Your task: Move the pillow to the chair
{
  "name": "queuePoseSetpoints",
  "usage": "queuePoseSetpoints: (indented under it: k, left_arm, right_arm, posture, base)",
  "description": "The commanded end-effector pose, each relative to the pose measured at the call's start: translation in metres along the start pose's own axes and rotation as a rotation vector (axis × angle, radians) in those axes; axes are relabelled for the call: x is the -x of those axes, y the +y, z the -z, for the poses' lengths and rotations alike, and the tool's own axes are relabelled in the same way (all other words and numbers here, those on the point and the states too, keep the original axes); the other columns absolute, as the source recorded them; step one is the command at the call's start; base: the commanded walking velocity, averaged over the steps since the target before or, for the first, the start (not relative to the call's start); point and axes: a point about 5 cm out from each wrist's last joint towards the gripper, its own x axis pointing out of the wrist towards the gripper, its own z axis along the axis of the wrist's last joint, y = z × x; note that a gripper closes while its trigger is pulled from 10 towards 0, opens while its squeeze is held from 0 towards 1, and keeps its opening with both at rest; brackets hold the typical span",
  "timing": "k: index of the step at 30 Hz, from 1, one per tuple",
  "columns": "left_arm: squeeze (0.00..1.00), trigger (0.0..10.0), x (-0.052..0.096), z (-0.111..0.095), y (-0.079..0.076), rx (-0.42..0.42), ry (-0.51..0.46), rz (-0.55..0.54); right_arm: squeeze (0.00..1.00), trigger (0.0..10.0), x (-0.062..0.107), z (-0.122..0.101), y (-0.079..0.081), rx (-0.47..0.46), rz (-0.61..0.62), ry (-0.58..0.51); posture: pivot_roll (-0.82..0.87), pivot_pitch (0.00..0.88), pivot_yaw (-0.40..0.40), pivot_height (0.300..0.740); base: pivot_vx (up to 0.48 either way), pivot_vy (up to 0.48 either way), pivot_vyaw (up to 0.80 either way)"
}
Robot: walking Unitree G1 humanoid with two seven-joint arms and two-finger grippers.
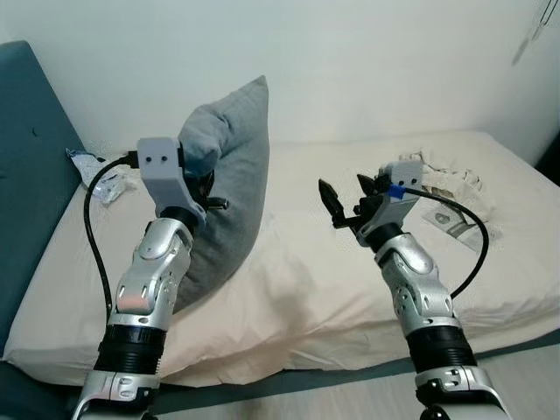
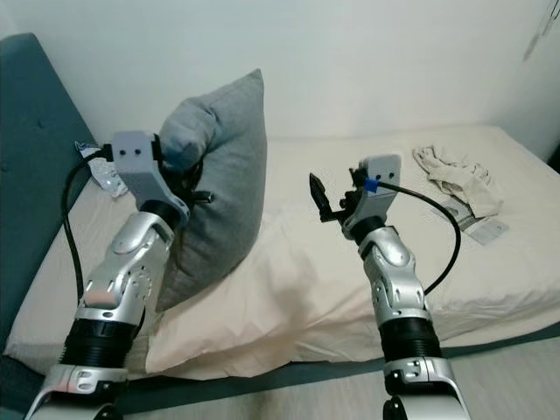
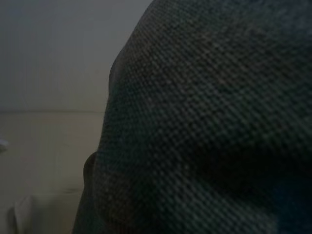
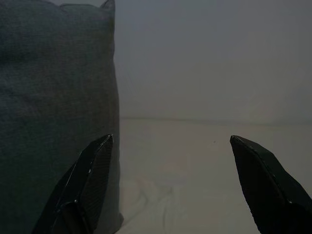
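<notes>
left gripper [image 1: 208, 194] is clamped on the grey pillow [image 1: 229, 188], holding it upright over the bed [image 1: 332, 262] near the teal headboard [image 1: 26, 157] - right gripper [image 4: 170, 190] hangs just beside it, fingers [image 4: 85, 183] spread wide, gripping nothing.

no readable text anywhere, printed leaflet [image 1: 451, 222] on the bed [image 1: 332, 289] too blurry to make out, no brands, no numbers
</notes>
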Motion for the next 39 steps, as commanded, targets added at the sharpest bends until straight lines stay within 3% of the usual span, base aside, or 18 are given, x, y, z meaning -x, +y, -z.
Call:
queuePoseSetpoints:
  k: [1, 10, 12, 15, 16, 18, 20, 22, 25, 27, 31, 33, 34, 35, 36, 37, 38, 39]
  left_arm:
    - [0.0, 10.0, -0.004, -0.023, 0.003, -0.011, -0.098, 0.002]
    - [0.0, 10.0, -0.003, -0.025, -0.001, 0.026, -0.102, 0.03]
    - [0.0, 10.0, -0.003, -0.025, -0.003, 0.073, -0.094, 0.056]
    - [0.0, 10.0, -0.002, -0.029, -0.012, 0.26, -0.065, 0.184]
    - [0.0, 10.0, -0.002, -0.029, -0.012, 0.26, -0.065, 0.184]
    - [0.0, 10.0, 0.001, -0.036, -0.019, 0.345, -0.061, 0.297]
    - [0.0, 10.0, 0.002, -0.04, -0.021, 0.364, -0.062, 0.349]
    - [0.0, 10.0, 0.002, -0.04, -0.021, 0.364, -0.062, 0.349]
    - [0.0, 10.0, 0.01, -0.046, -0.021, 0.356, -0.013, 0.528]
    - [0.0, 10.0, 0.01, -0.046, -0.021, 0.356, -0.013, 0.528]
    - [0.0, 10.0, 0.016, -0.047, -0.007, 0.371, 0.031, 0.575]
    - [0.0, 10.0, 0.018, -0.04, 0.005, 0.291, 0.067, 0.572]
    - [0.0, 10.0, 0.018, -0.04, 0.005, 0.291, 0.067, 0.572]
    - [0.0, 10.0, 0.02, -0.036, 0.009, 0.24, 0.089, 0.572]
    - [0.0, 10.0, 0.021, -0.03, 0.012, 0.18, 0.115, 0.572]
    - [0.0, 10.0, 0.022, -0.026, 0.014, 0.116, 0.129, 0.568]
    - [0.0, 10.0, 0.023, -0.024, 0.014, 0.079, 0.133, 0.566]
    - [0.0, 10.0, 0.023, -0.02, 0.015, 0.037, 0.144, 0.556]
  right_arm:
    - [0.0, 10.0, -0.001, -0.003, 0.002, 0.006, -0.009, -0.019]
    - [0.0, 10.0, -0.001, -0.005, -0.001, 0.003, 0.008, -0.032]
    - [0.0, 10.0, -0.001, -0.006, -0.001, 0.001, 0.007, -0.034]
    - [0.0, 10.0, -0.001, -0.007, -0.002, -0.002, 0.001, -0.04]
    - [0.0, 10.0, -0.001, -0.007, -0.002, -0.002, 0.001, -0.04]
    - [0.0, 10.0, -0.001, -0.009, -0.003, -0.001, -0.001, -0.043]
    - [0.0, 10.0, -0.002, -0.01, -0.004, 0.0, -0.001, -0.044]
    - [0.0, 10.0, -0.002, -0.01, -0.004, 0.0, -0.001, -0.044]
    - [0.0, 10.0, -0.001, -0.012, -0.004, -0.005, -0.017, -0.054]
    - [0.0, 10.0, -0.001, -0.012, -0.004, -0.005, -0.017, -0.054]
    - [0.0, 10.0, 0.001, -0.014, 0.002, -0.043, -0.098, -0.07]
    - [0.0, 10.0, 0.007, -0.018, 0.011, -0.118, -0.243, -0.067]
    - [0.0, 10.0, 0.007, -0.018, 0.011, -0.118, -0.243, -0.067]
    - [0.0, 10.0, 0.01, -0.019, 0.015, -0.141, -0.312, -0.062]
    - [0.6, 10.0, 0.016, -0.02, 0.017, -0.147, -0.386, -0.047]
    - [0.79, 10.0, 0.019, -0.02, 0.016, -0.128, -0.42, -0.028]
    - [0.79, 10.0, 0.021, -0.019, 0.015, -0.111, -0.431, -0.014]
    - [1.0, 10.0, 0.024, -0.017, 0.012, -0.08, -0.438, 0.004]
  posture:
    - [0.01, 0.037, -0.005, 0.74]
    - [0.01, 0.043, -0.002, 0.74]
    - [0.01, 0.044, -0.002, 0.74]
    - [0.01, 0.046, -0.002, 0.74]
    - [0.01, 0.046, -0.002, 0.74]
    - [0.01, 0.047, -0.003, 0.74]
    - [0.01, 0.047, -0.003, 0.74]
    - [0.01, 0.047, -0.003, 0.74]
    - [0.01, 0.05, -0.003, 0.74]
    - [0.01, 0.05, -0.003, 0.74]
    - [0.01, 0.053, -0.002, 0.74]
    - [0.01, 0.055, -0.002, 0.74]
    - [0.01, 0.055, -0.002, 0.74]
    - [0.01, 0.055, -0.002, 0.74]
    - [0.01, 0.056, -0.003, 0.74]
    - [0.01, 0.056, -0.003, 0.74]
    - [0.01, 0.059, -0.004, 0.74]
    - [0.01, 0.058, -0.004, 0.74]
  base:
    - [0.0, 0.0, 0.0]
    - [0.0, 0.0, 0.0]
    - [0.0, 0.0, 0.0]
    - [0.0, 0.0, 0.0]
    - [0.0, 0.0, 0.0]
    - [0.0, 0.0, 0.0]
    - [0.0, 0.0, 0.0]
    - [0.0, 0.0, 0.0]
    - [0.0, 0.0, 0.0]
    - [0.0, 0.0, 0.0]
    - [0.0, 0.0, 0.0]
    - [0.0, 0.0, 0.0]
    - [0.0, 0.0, 0.0]
    - [0.0, 0.0, 0.0]
    - [0.0, 0.0, 0.0]
    - [0.0, 0.0, 0.0]
    - [0.0, 0.0, 0.0]
    - [0.0, 0.0, 0.0]
